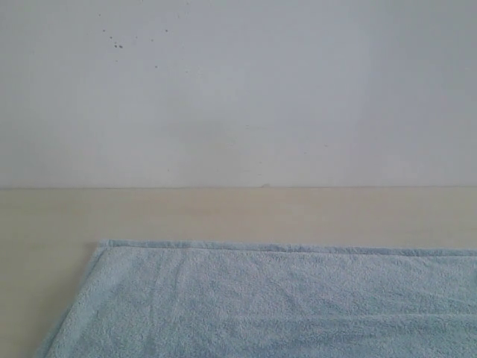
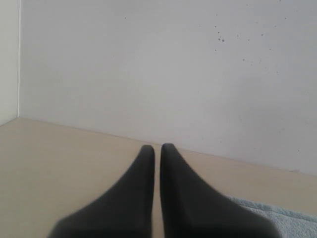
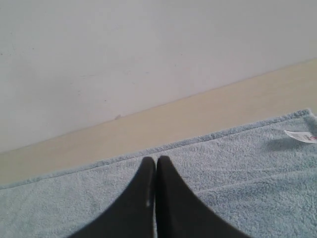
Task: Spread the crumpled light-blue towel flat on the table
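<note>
We see the towel (image 1: 261, 298) lying flat on the surface (image 1: 223, 212). Its far hem runs straight and parallel to the surface's far edge, where the wall (image 1: 238, 89) rises, with a bare strip between them. Its far left corner is squared and shows no folds. The near part is out of view, so we cannot say the whole cloth is smooth.

Our left hand (image 2: 157, 147) is pressed together and pinches nothing; it hangs over bare surface just beside that corner. Our right hand (image 3: 156, 158) is also pressed together and empty, above the towel inside the far hem, with a white label (image 3: 299, 135) near the far right corner.

We judge the spreading close to done, so the step is checking and clearing away. To do it well, we should keep both hands raised while drawing back, so the fingers do not catch the fleece. If a near fold remains, we should pinch only the hem at a corner and pull outward, low and even.
</note>
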Robot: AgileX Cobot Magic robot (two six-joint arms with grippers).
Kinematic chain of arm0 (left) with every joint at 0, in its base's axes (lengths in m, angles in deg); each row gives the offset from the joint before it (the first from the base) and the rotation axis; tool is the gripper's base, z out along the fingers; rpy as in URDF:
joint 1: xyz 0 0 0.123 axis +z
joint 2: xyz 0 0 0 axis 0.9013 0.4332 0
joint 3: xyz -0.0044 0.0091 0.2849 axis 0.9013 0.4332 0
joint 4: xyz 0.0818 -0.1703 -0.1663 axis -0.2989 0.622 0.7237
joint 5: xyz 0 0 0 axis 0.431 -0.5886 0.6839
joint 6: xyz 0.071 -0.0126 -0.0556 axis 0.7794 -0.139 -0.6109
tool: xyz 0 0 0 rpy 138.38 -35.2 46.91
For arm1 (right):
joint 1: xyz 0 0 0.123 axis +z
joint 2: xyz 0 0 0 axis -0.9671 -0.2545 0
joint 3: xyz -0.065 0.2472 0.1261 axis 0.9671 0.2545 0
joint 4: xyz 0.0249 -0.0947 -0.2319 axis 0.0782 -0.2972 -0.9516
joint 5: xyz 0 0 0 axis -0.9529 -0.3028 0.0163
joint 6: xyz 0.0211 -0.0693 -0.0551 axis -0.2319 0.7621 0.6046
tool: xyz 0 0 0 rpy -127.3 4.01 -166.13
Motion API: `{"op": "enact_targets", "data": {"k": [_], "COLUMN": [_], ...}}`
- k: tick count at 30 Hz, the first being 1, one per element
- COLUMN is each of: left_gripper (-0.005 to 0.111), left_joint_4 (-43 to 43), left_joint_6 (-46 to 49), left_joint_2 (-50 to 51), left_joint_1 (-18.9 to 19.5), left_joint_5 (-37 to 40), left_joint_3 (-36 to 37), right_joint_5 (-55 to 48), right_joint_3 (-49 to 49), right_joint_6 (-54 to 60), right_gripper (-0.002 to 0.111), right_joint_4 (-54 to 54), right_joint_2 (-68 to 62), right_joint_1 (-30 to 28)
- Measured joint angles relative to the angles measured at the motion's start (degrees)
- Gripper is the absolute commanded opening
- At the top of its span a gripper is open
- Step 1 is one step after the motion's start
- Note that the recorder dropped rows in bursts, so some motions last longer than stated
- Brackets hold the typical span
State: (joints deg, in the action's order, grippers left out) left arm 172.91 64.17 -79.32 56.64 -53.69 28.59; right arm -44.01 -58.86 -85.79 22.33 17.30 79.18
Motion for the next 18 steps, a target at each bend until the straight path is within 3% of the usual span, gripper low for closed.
{"op": "enact_targets", "data": {"k": [10, 18], "left_gripper": [0.004, 0.004], "left_joint_4": [0.0, 0.0], "left_joint_6": [0.0, 0.0], "left_joint_2": [0.0, 0.0], "left_joint_1": [0.0, 0.0], "left_joint_5": [0.0, 0.0], "left_joint_3": [0.0, 0.0], "right_joint_5": [0.2, -9.7], "right_joint_3": [0.3, 0.3], "right_joint_6": [-0.2, 8.8], "right_gripper": [0.0, 0.0], "right_joint_4": [0.2, -7.4], "right_joint_2": [0.4, 0.9], "right_joint_1": [0.0, 0.0]}}
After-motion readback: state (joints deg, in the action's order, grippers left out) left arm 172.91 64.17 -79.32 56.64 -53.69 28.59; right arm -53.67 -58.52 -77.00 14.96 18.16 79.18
